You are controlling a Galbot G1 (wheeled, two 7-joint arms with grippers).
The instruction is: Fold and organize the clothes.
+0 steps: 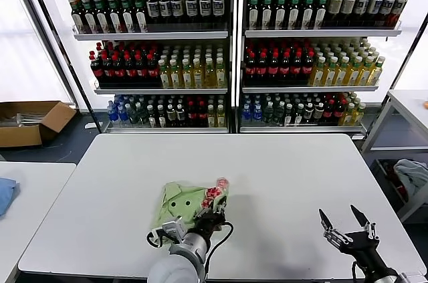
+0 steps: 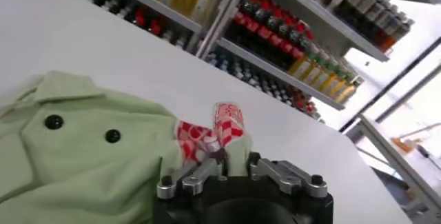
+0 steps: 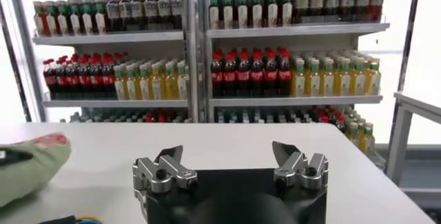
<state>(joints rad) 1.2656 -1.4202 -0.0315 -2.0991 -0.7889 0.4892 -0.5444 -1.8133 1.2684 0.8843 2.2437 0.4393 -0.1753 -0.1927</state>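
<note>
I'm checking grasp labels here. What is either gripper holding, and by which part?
Left gripper pinches the green shirt at its folded edge by the red-and-white print; right gripper holds nothing.

We see bright daylight flooding in behind the shelves [image 1: 231, 49], washing out the windows, with soft shadows on the white table [image 1: 281, 176].

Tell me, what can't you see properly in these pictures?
- Shirt: near edge hidden behind the left gripper, head view.
- Left gripper: fingertips buried in cloth, left wrist view; open or shut unclear.
- Bottles: labels too small, head view.
- Box: cut off by the edge, head view.
</note>
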